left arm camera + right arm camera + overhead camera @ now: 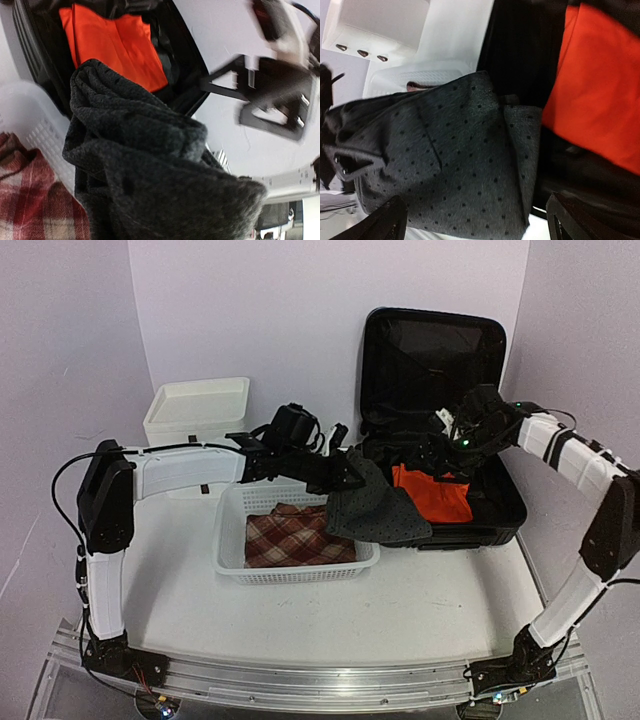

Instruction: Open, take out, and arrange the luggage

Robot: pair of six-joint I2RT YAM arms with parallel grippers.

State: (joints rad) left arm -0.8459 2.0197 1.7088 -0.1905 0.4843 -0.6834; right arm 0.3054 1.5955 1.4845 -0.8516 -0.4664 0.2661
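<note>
Over a white table (pixel 430 590) with lilac walls (pixel 300 310), left claw (pixel 350 468) clamps a grey garment (pixel 385 512); right claw (pixel 432 452) gapes above luggage (pixel 430 350).

Table (pixel 430 605): white, flat top, metal rail (pixel 300 685) along the near edge.

Directly on it:
1. Drawer box (pixel 197 403), white, far left, against the back wall.
2. Basket (pixel 295 573), white perforated plastic, centre, nearer than the box.
3. Luggage (pixel 430 360), black hard shell, far right, base flat on the table, lid standing open; just beside the basket's right corner, contact not discernible.
</note>
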